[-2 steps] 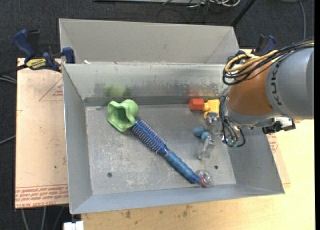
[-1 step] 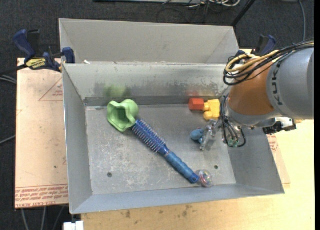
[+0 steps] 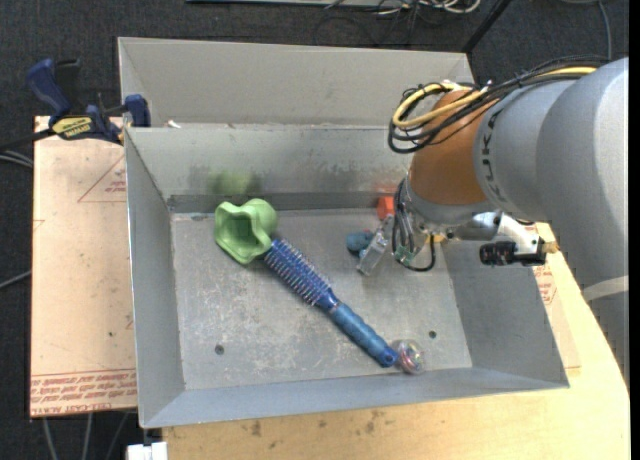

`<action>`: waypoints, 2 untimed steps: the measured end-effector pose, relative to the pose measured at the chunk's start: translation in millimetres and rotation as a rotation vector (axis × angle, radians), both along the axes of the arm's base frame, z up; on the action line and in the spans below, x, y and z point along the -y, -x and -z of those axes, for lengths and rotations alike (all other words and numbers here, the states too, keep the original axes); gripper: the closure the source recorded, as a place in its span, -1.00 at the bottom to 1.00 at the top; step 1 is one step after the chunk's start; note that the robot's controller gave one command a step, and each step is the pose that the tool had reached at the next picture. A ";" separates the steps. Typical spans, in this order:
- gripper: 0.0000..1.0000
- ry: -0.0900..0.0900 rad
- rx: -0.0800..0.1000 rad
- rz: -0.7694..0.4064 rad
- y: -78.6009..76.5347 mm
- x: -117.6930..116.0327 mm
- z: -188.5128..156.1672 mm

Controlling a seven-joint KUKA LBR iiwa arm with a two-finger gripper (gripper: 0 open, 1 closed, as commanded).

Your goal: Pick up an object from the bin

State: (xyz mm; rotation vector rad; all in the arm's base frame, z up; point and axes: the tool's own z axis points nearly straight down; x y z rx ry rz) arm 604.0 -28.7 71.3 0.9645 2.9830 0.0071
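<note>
Right of centre in the bin point(image 3: 150, 278), pincer point(image 3: 373, 256) sits just beside a small blue piece point(image 3: 355, 243); can't tell if it's apart or together. Blue brush point(image 3: 320, 293) lies nearer, left.

Gripper point(image 3: 372, 256) low over bin point(image 3: 150, 248) floor, right of centre, just beside small blue piece point(image 3: 355, 243). Orange bit point(image 3: 384, 204) by back wall. Blue brush point(image 3: 315, 293) lies diagonal; green cup point(image 3: 243, 228) at upper end, ball point(image 3: 409, 355) at lower.

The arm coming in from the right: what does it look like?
The arm is thick, rounded and silver-grey with dark lettering, narrowing to an orange wrist section. Yellow and black cables loop over it. It ends in a small metal gripper.
</note>
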 end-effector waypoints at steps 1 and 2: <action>1.00 0.001 -0.008 0.018 70.6 -21.8 -38.0; 1.00 0.000 -0.006 -0.011 98.8 -54.2 -80.4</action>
